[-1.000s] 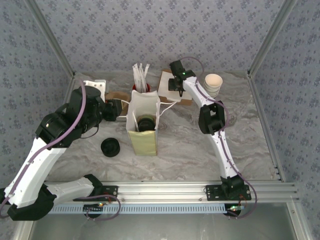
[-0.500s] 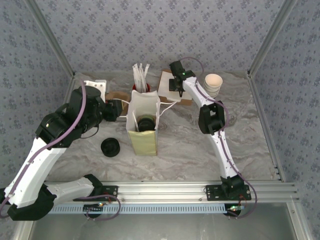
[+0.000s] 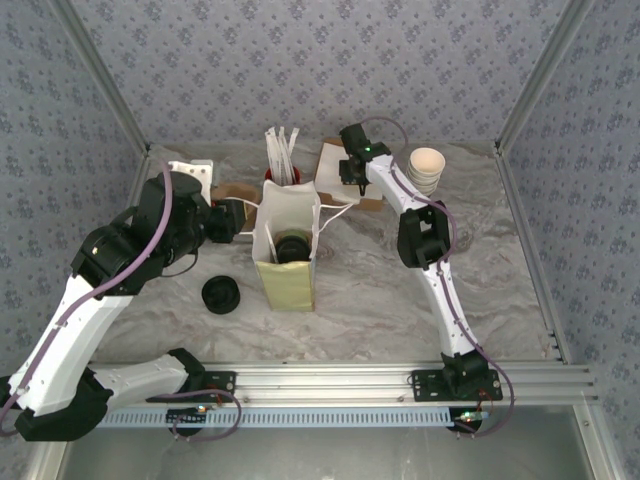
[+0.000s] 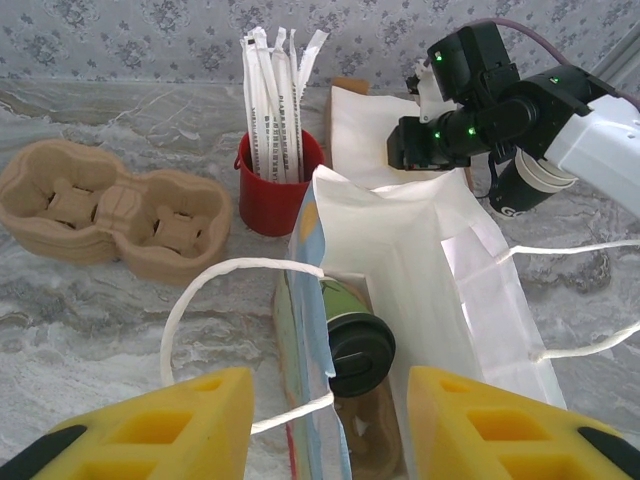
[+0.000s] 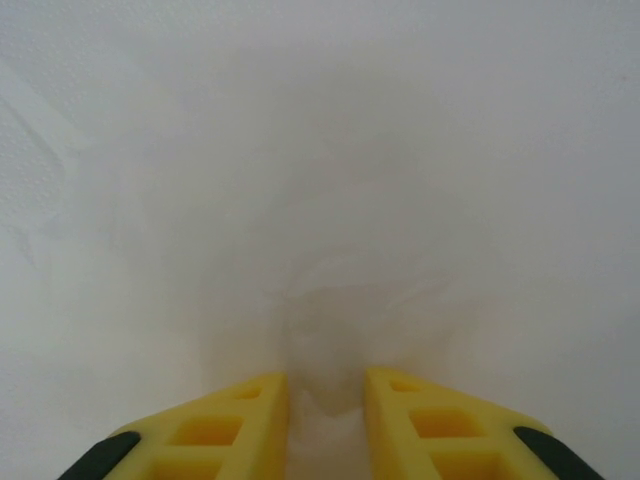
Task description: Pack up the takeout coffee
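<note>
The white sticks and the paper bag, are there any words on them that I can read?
White sticks: dark print along the wrappers, too small to read.
Paper bag: coloured side, no words to read.
Nothing else bears readable words or numbers.

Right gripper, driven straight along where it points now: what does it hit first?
The white paper sheet directly ahead. The right gripper points squarely into it, with its fingertips at or nearly on the surface. Contact can't be confirmed at this range.
</note>
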Robot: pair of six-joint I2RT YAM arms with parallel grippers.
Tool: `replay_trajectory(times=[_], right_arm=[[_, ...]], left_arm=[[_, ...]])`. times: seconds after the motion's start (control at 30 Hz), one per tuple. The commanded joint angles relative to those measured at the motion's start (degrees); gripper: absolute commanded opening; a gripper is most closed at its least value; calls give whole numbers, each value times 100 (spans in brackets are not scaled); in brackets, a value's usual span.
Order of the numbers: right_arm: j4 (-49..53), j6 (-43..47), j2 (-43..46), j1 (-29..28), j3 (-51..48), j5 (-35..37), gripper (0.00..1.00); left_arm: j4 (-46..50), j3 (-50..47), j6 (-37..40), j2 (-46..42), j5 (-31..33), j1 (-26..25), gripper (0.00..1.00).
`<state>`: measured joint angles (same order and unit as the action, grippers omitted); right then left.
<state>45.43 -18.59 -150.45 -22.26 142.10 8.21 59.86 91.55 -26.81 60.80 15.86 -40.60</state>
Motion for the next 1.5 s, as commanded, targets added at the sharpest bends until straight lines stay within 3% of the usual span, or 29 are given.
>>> replay_trajectory(times=[0.0, 0.33, 0.47, 0.5, 0.67, 0.73, 0.8, 1.2, 1.47], right_arm=[[71, 10, 241, -33, 9, -26, 26], [45, 127, 757, -129, 2, -80, 2], [45, 124, 850, -145, 2, -149, 0], [51, 112, 862, -145, -5, -159, 5], [110, 108, 800, -224, -68, -42, 54], [163, 71, 732, -248, -63, 71, 67], [198, 34, 673, -266, -76, 227, 74], [172, -132, 324, -183, -243, 275, 77], [132, -193, 192, -129, -363, 201, 72]], left_arm=[[-35, 47, 62, -6, -47, 12, 45], [-2, 98, 79, 7, -61, 11, 45], [31, 126, 85, 2, -33, 13, 45], [35, 124, 91, 2, -39, 11, 45], [52, 122, 89, -7, -22, 14, 45], [54, 125, 97, -6, -26, 11, 45], [60, 126, 89, -15, -22, 11, 45], [53, 65, 71, -50, -21, 13, 46], [48, 65, 62, -41, -39, 9, 46]])
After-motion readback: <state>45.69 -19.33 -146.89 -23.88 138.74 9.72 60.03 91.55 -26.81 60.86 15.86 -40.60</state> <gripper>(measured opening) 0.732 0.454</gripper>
